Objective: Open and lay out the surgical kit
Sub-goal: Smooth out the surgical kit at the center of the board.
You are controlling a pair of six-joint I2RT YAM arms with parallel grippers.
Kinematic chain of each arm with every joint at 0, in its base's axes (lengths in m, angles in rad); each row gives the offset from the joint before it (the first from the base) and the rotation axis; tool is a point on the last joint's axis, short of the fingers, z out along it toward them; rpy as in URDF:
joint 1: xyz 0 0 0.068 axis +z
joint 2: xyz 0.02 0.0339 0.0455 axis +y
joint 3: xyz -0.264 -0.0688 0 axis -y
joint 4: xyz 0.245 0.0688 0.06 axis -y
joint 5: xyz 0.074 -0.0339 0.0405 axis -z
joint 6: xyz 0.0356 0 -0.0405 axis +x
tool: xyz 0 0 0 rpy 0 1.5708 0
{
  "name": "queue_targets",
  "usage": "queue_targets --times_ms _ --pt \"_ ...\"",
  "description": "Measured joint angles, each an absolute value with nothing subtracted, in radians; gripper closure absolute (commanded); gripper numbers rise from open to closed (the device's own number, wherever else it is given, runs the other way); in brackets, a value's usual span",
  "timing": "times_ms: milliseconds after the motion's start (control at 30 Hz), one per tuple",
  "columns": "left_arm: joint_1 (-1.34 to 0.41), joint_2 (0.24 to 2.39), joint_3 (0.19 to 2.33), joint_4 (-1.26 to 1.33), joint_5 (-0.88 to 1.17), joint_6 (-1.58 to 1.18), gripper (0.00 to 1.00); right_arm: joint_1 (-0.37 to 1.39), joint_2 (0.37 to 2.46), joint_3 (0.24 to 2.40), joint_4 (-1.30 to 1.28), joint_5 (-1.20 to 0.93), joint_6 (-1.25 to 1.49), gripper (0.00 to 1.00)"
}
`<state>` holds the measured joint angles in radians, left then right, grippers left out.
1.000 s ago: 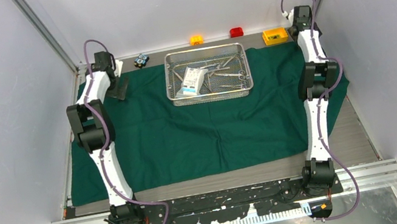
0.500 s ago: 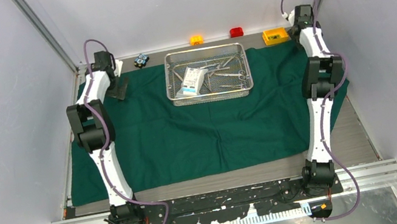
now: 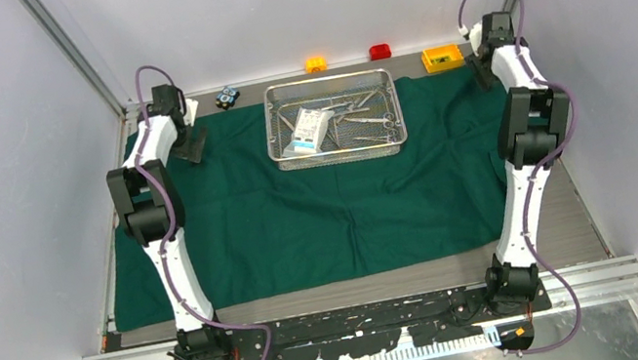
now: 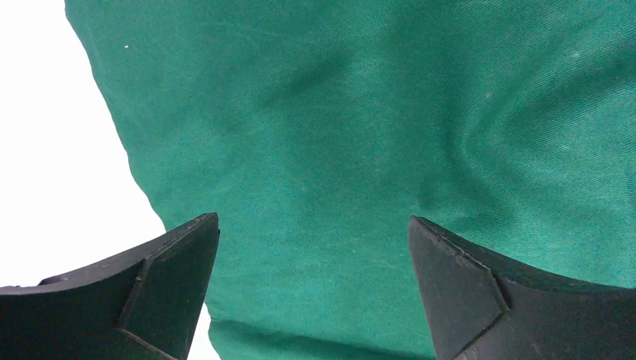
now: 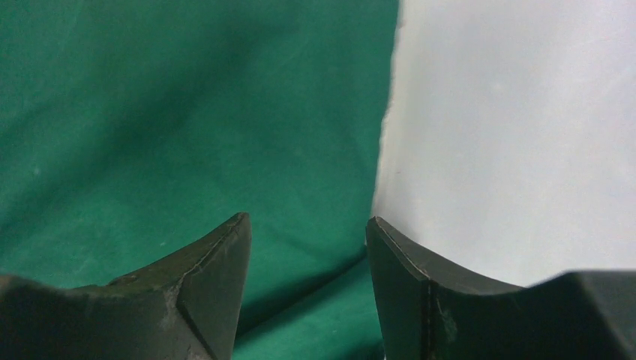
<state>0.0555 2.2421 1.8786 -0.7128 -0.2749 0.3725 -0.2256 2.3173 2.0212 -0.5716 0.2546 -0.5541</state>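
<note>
Dark green cloth drape (image 3: 303, 222) spread flat over the grey worktop (image 3: 566, 226). Rectangular steel wire-mesh tray (image 3: 340, 155) stands on the drape's far middle. Inside the tray lie a flat white pouch (image 3: 308, 130) and, to its right, slim silver forceps (image 3: 369, 119).

Left of the tray, the left hand (image 4: 311, 225) hangs over the drape's corner, fingers wide apart with nothing between them. Right of the tray, the right hand (image 5: 307, 225) sits over the drape's edge, fingers apart and gripping nothing.

Behind the tray are a small orange block (image 3: 315, 64) and a red block (image 3: 381, 51); behind and to its right is a yellow box (image 3: 442, 57).
</note>
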Motion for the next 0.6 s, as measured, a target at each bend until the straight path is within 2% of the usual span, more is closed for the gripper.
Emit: queue_targets --times_ms 600 --pt "0.08 2.242 1.844 -0.7 -0.269 0.379 0.0 -0.262 2.31 1.841 -0.478 0.248 -0.553 0.42"
